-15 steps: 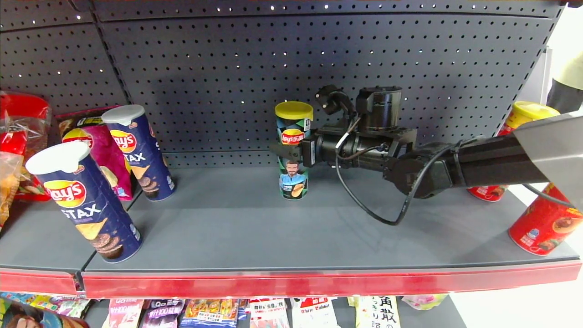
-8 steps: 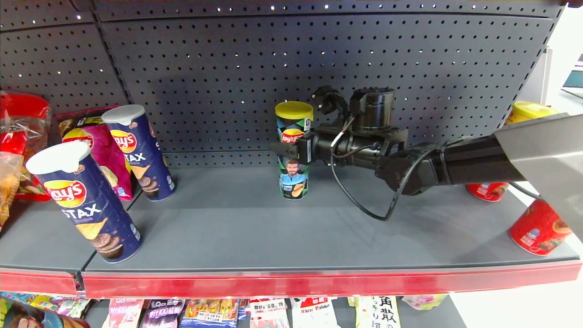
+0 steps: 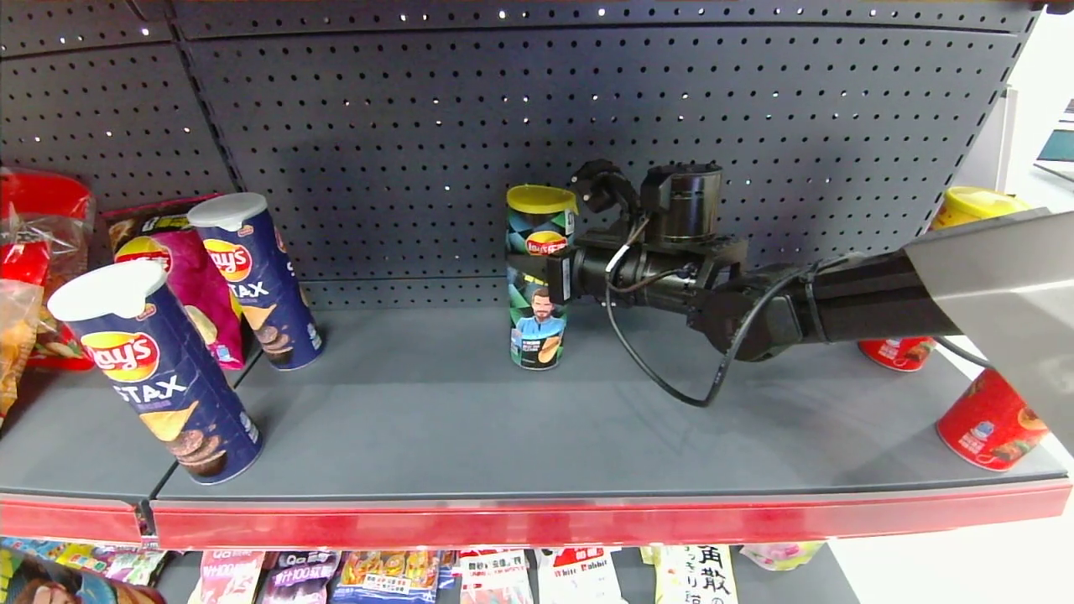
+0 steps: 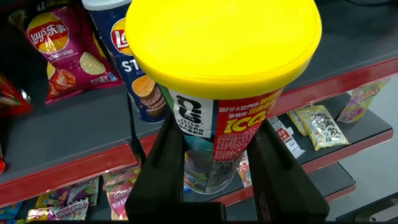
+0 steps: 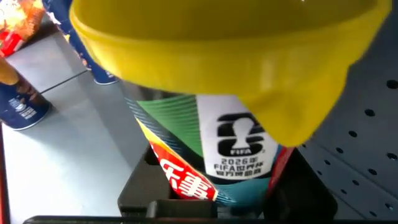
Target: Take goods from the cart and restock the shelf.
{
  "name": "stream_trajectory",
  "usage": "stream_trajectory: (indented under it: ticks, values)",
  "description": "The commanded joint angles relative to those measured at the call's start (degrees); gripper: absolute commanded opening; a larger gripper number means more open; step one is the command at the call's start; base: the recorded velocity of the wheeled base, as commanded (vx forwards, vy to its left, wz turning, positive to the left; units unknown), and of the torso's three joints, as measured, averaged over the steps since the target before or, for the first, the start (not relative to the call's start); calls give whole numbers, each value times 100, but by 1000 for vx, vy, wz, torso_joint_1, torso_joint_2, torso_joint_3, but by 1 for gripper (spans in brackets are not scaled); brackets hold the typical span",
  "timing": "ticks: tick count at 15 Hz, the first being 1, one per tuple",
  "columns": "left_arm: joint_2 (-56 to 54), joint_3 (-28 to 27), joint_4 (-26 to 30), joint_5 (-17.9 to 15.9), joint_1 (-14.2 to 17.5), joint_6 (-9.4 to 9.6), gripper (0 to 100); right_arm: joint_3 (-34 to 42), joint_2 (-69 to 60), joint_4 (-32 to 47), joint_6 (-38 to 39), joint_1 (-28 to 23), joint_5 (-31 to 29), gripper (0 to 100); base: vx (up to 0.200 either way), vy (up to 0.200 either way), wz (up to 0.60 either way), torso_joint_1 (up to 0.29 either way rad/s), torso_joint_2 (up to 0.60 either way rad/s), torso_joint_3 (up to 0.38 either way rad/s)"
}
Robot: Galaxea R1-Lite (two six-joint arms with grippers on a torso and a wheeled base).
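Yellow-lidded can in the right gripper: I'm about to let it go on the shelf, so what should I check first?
1. Right gripper clamped around the yellow-lidded can at mid-height: ok.
2. Can upright: ok.
3. Base fully seated on the shelf: ok.
4. Standing apart from the nearest blue can: ok.
5. Left gripper secure on the second can: ok.
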Motion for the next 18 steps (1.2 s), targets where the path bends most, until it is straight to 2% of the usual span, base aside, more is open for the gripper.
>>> stream_trajectory:
  ticks: [1, 5, 8, 11, 15, 18]
  values:
    - [-7, -7, 1, 1, 1, 1, 0, 294, -412, 6, 14, 129, -232, 0, 0, 0, 0, 0, 0, 0]
    - [20, -7, 1, -17, 1, 10, 0, 1515, -1598, 6, 50, 296, -478, 0, 0, 0, 0, 0, 0, 0]
    - [37, 28, 10, -78, -8, 1, 0, 2720, -2829, -3, 58, 472, -900, 0, 0, 0, 0, 0, 0, 0]
    - [55, 72, 10, -201, -8, -8, 0, 3440, -3294, -64, 58, 735, -1339, 0, 0, 0, 0, 0, 0, 0]
    - [81, 72, 10, -228, -8, -43, 0, 3572, -3198, -117, 67, 911, -1603, 0, 0, 0, 0, 0, 0, 0]
    - [72, 90, 1, -228, -8, -43, 0, 3704, -2873, -741, 14, 946, -1585, 0, 0, 0, 0, 0, 0, 0]
